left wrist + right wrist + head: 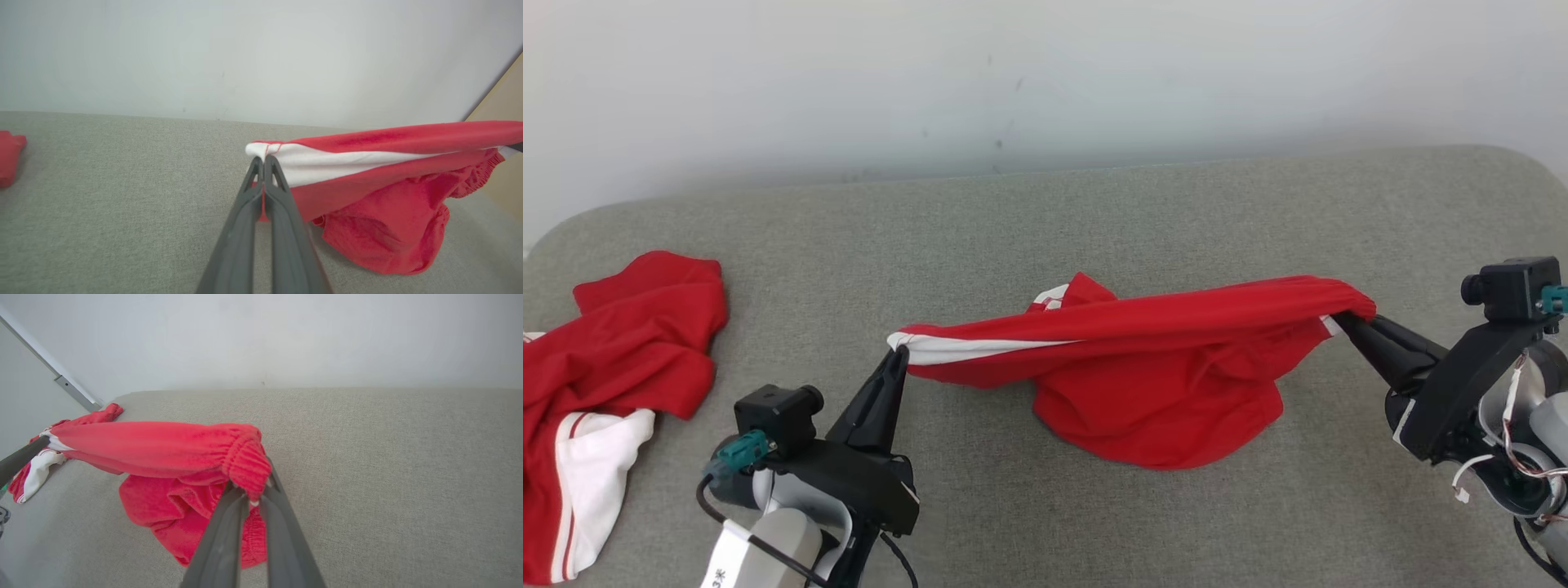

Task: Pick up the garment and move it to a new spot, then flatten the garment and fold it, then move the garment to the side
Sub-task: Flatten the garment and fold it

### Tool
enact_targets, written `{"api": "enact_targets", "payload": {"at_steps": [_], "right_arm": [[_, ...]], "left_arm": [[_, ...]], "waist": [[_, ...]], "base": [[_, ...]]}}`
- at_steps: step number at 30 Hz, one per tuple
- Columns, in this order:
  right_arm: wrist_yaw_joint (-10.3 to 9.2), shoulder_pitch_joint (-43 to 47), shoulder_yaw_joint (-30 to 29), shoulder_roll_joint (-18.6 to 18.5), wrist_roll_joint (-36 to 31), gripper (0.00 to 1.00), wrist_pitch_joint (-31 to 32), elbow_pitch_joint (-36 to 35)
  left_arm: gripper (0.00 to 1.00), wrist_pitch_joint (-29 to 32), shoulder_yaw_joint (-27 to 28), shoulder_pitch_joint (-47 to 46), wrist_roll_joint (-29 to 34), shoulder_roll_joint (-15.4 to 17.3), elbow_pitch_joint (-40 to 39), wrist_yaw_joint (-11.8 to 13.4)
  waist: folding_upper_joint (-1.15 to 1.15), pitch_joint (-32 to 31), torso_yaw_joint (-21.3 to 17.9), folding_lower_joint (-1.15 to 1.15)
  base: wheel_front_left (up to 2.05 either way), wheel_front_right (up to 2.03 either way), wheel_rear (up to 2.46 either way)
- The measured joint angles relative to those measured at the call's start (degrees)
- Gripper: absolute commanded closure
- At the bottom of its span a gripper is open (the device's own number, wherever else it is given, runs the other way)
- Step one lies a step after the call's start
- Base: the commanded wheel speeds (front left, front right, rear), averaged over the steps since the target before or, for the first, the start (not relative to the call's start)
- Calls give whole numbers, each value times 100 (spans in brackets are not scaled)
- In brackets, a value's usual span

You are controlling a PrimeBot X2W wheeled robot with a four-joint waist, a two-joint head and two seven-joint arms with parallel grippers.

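Grey fabric-covered counter [1094, 212] bears the red garment [1160, 392], strung mid-counter between both pincers with its middle sagging. Left pincer [900, 353] is clamped on the white-striped end, right pincer [1342, 318] on the elastic hem. Soft, light cloth, probably best gripped at its edges.

The left tool [898, 353] is held at the lower left, its dark fingers pressed together and pointed up and rightward, pinched on one end of the garment [1160, 384]. The right tool [1346, 318] is held in from the right edge, fingers pointed leftward and closed on the opposite end.
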Motion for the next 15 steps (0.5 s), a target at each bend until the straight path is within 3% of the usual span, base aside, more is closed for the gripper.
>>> {"api": "enact_targets", "payload": {"at_steps": [4,6,15], "right_arm": [[0,201,138,-68,746,100,510,-342],[0,285,276,-42,817,100,684,-404],[-9,-115,414,355,409,100,761,-22]], "left_arm": [[100,0,129,3,49,167,-144,55],[100,0,166,3,54,234,-175,55],[100,22,-26,-264,277,254,152,-55]], "waist": [[0,9,41,0],[0,23,25,0],[0,168,-104,0]], "base": [[0,0,0],[0,0,0],[0,0,0]]}}
